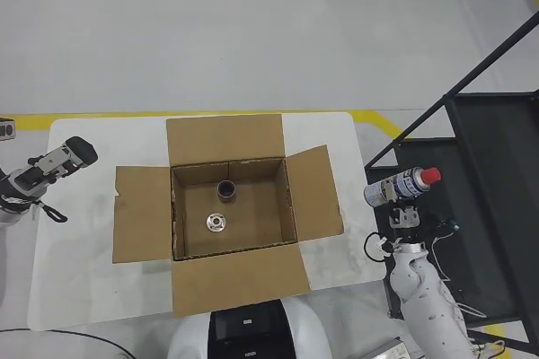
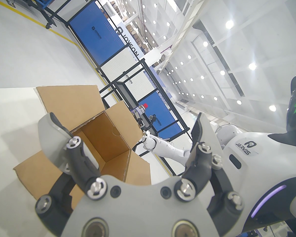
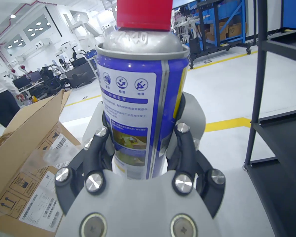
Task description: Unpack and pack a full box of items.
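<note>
My right hand (image 3: 143, 134) pinched the spray can (image 3: 140, 87) around the middle of its body, out past the box's (image 1: 225, 136) right flap. It was stiff, slick metal (likely light), so a mid-body grip seemed best. From above, 2 round parts (image 1: 216, 221) lay inside the box; my wrist view gave the can's seam. My left hand (image 2: 124, 122) was spread.

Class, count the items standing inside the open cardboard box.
2: a dark round item by the far wall of the box, and a silvery round item just nearer the robot. The walls may hide more.

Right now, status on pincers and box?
Left pincer open, empty. Right pincer shut on spray can, past table edge. Box open, two small items inside.
</note>
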`<state>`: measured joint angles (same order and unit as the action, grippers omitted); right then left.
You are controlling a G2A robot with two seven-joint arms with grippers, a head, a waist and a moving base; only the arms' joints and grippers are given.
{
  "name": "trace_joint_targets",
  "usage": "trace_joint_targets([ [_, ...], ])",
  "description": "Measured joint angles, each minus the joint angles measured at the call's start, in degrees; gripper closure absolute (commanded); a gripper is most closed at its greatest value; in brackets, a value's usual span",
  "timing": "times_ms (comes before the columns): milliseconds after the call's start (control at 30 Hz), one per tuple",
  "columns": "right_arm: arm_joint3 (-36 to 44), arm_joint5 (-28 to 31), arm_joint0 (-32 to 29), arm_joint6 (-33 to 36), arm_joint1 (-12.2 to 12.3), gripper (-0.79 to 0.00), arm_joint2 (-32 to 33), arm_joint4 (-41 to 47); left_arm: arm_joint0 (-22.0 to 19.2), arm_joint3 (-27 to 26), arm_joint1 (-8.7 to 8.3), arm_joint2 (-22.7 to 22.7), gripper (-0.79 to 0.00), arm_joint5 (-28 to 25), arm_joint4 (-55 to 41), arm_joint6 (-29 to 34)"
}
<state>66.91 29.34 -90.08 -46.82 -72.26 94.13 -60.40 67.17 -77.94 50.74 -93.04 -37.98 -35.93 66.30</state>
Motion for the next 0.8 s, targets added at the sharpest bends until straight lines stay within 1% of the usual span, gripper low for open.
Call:
trace_joint_targets([
  [100,-3.06,-2.11,0.68,-5.32,-0.12,0.000,-1.35,-6.14,0.00,0.00,0.00,0.00,-0.785,0.00,0.00,0.00],
  [233,-9.65,-6.34,3.07,-13.04,-0.37,0.000,-3.82,-13.13,0.00,0.00,0.00,0.00,-0.785,0.00,0.00,0.00],
  [333,-15.16,-10.05,5.68,-18.20,-0.65,0.000,-5.66,-17.09,0.00,0.00,0.00,0.00,-0.785,0.00,0.00,0.00],
  [433,-20.87,-12.52,8.52,-22.66,-0.91,0.000,-7.10,-19.49,0.00,0.00,0.00,0.00,-0.785,0.00,0.00,0.00],
  [633,-31.98,-13.11,13.93,-26.31,-1.30,0.000,-9.17,-21.26,0.00,0.00,0.00,0.00,-0.785,0.00,0.00,0.00],
  [800,-38.53,-13.42,17.39,-27.51,-1.79,0.000,-10.51,-21.38,0.00,0.00,0.00,0.00,-0.785,0.00,0.00,0.00],
])
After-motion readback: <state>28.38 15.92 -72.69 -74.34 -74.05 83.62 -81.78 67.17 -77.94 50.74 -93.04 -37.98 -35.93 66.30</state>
